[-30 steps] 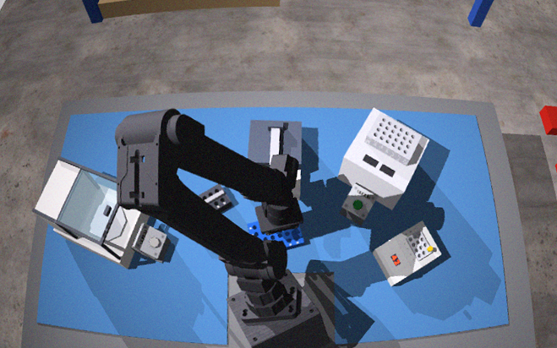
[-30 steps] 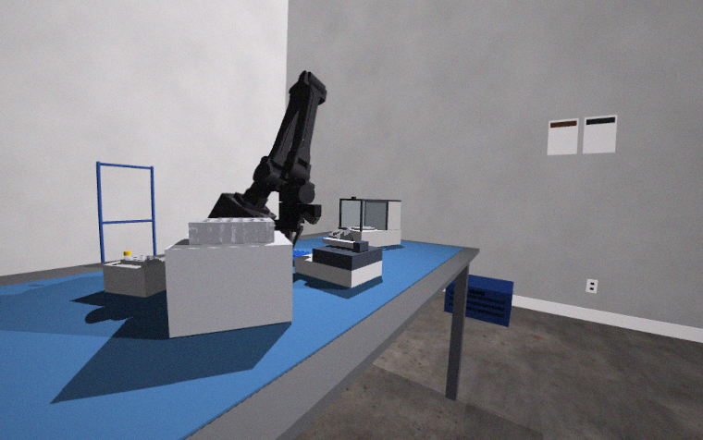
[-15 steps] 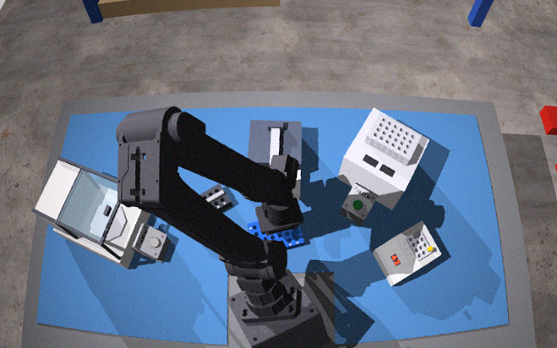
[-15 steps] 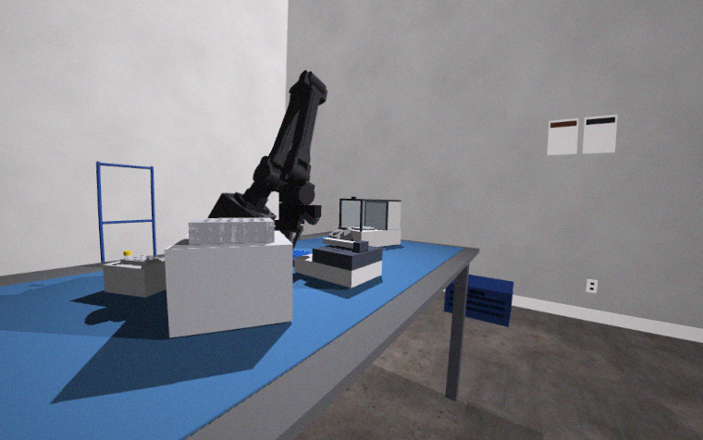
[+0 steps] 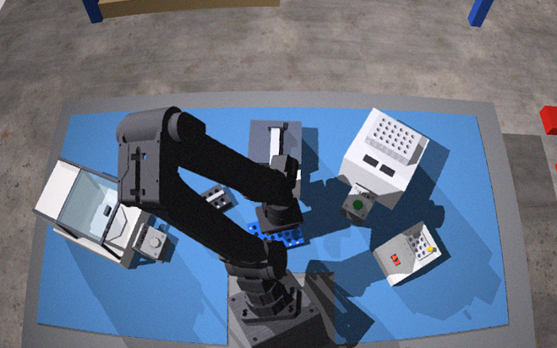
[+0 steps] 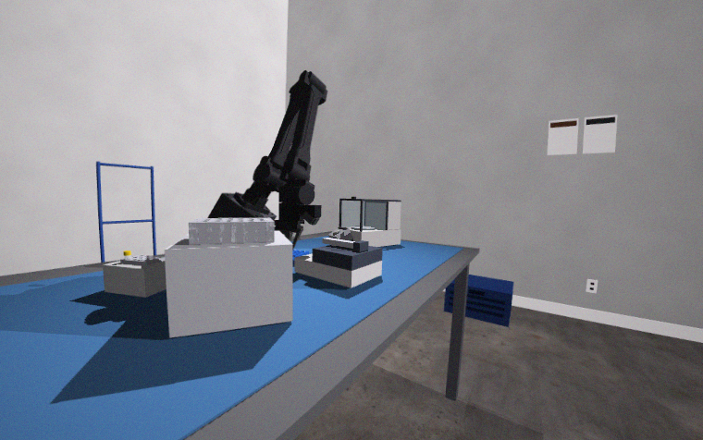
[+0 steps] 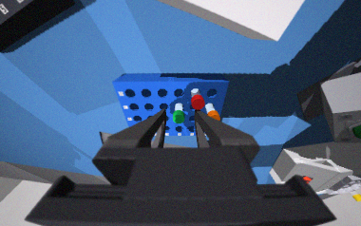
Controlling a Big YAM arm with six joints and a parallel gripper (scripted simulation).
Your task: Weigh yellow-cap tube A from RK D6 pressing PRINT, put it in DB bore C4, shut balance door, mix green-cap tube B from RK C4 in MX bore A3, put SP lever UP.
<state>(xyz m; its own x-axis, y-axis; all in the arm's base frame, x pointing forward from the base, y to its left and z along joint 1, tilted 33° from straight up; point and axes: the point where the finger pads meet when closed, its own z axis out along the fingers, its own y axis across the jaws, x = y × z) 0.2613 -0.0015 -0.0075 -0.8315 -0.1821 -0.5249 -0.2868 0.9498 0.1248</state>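
Top view: the counter (image 5: 519, 328) (image 6: 290, 383) carries the mixer (image 5: 356, 167) (image 6: 230, 289) (image 7: 339, 95) toward its far right corner, the balance (image 5: 56, 186) (image 6: 391, 214) by the left edge and, nearer the right edge, the dry block (image 5: 385, 267) (image 6: 124, 279) (image 7: 309, 171), with red digits too small to read surely. The partly open, unloaded claw (image 6: 295, 244) (image 7: 180, 113) hangs over the blue rack (image 5: 253, 228) (image 6: 301, 253) (image 7: 138, 100). Green-capped tube B (image 7: 179, 116) stands there; yellow-capped tube A (image 5: 430, 248) (image 6: 127, 253) (image 7: 357, 197) is in the dry block.

The arm (image 5: 213, 165) (image 6: 298, 140) is matte black, with chunky rounded joint housings.
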